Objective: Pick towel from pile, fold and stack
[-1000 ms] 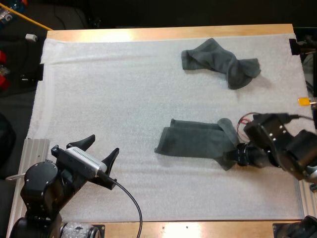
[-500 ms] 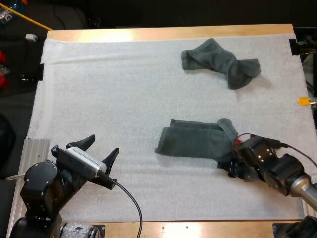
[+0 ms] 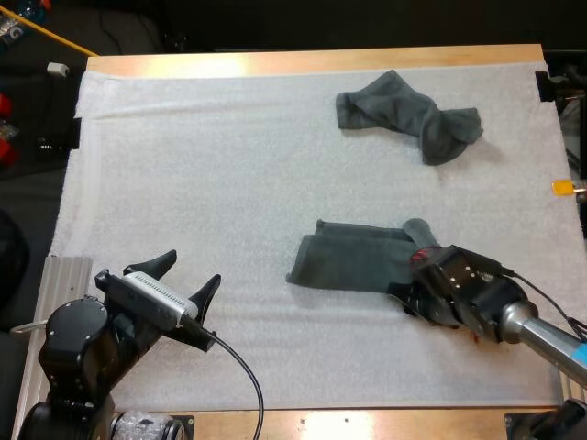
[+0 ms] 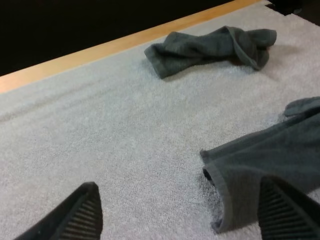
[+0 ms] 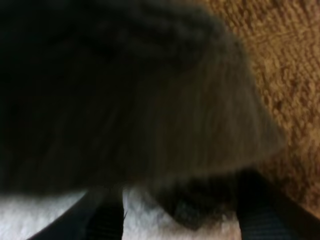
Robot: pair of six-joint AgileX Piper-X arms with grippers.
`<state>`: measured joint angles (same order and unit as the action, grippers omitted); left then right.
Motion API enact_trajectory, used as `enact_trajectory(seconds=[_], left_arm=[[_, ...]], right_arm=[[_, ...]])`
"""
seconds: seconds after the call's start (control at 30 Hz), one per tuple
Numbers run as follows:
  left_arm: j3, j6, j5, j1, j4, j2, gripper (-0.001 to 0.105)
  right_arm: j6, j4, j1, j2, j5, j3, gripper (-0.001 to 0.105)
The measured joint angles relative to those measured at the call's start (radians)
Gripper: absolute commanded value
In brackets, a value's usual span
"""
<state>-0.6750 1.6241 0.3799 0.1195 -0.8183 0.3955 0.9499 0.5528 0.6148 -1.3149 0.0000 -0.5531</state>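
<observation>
At the near right of the white mat [image 3: 229,165], the right arm [image 3: 472,301] lies low and reaches leftward. Its wrist covers the near right corner of the flattened towel [image 3: 353,261], so the tips of the right jaws are hidden from above. Seen from that wrist, the right jaws stand wide apart, with a dark, blurred mass of towel just ahead of them. Whether any cloth touches them is hard to make out. That towel lies right of the mat's centre, its right end bunched into a small hump, its left end showing a doubled edge. Well apart from it, near the far edge of the counter [image 3: 312,60], lies the crumpled towel [image 3: 408,115]. Over the near left corner the left arm [image 3: 83,348] angles forward and right, the left jaws spread wide above bare mat, clear of both towels.
</observation>
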Motion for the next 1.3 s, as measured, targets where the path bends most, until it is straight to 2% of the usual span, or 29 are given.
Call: enact_trajectory(seconds=[0.13,0.23,0.3,0.37,0.5,0.67,0.8,0.97,1.0,1.2,1.3], left_arm=[[0.000,0.000,0.000,0.000,-0.036,0.000,0.064],[0.000,0.000,0.000,0.000,-0.041,0.000,0.064],[0.000,0.000,0.000,0.000,-0.041,0.000,0.064],[0.000,0.000,0.000,0.000,-0.041,0.000,0.064],[0.000,0.000,0.000,0.000,-0.041,0.000,0.064],[0.000,0.000,0.000,0.000,-0.041,0.000,0.064],[0.000,0.000,0.000,0.000,-0.041,0.000,0.064],[0.000,0.000,0.001,0.000,-0.041,0.005,0.064],[0.000,0.000,0.015,0.000,-0.041,0.017,0.064],[0.000,0.000,0.043,0.000,-0.041,0.047,0.064],[0.000,0.000,0.044,0.000,-0.041,0.047,0.064]], right_arm=[[-0.030,-0.017,0.000,-0.035,0.009,0.000,0.045],[-0.030,-0.018,0.000,-0.035,0.022,0.000,0.028],[-0.030,-0.018,0.000,-0.038,0.023,0.000,0.011],[-0.030,-0.020,0.000,-0.040,0.023,0.000,0.000],[0.012,-0.009,0.004,-0.037,0.017,0.000,0.000],[0.100,0.100,0.019,0.046,-0.031,0.000,0.000],[0.182,0.236,0.040,0.160,-0.162,-0.002,0.000],[0.268,0.354,0.072,0.298,-0.381,-0.011,0.000],[0.277,0.378,0.076,0.344,-0.451,-0.015,0.000],[0.304,0.484,0.076,0.444,-0.563,-0.018,0.000],[0.344,0.570,0.076,0.473,-0.554,-0.018,0.000]])
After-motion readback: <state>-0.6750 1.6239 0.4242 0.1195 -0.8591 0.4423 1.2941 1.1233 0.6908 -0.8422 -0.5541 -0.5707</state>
